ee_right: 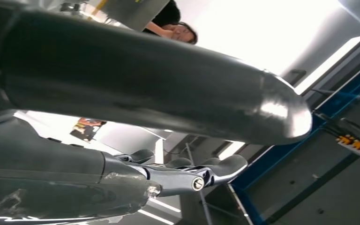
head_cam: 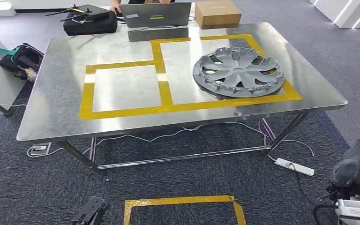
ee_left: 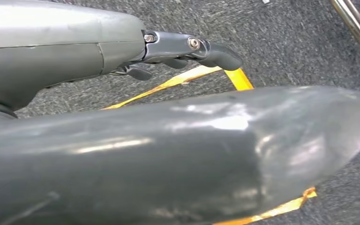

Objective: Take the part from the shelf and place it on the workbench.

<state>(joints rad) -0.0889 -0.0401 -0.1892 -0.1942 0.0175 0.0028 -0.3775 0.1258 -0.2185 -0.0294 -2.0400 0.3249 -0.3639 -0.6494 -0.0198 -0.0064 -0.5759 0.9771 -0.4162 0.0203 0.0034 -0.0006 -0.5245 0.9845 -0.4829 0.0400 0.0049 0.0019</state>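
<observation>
Both hands empty, fingers apart: left hand (ee_left: 187, 49), right hand (ee_right: 192, 176) (palms hidden).

Laptop (head_cam: 155, 14): grey, open, top centre of frame, at the far edge.
Cardboard box (head_cam: 217, 13): brown, closed, just right of the laptop.
Black case (head_cam: 90, 20): upper left, thin rods lying on top.
Bag (head_cam: 22, 58): dark, teal strap, on floor at left edge.
Power strip (head_cam: 295, 166): white, on carpet, lower right.
Floor tape (head_cam: 182, 202): yellow rectangle outline, bottom centre.
</observation>
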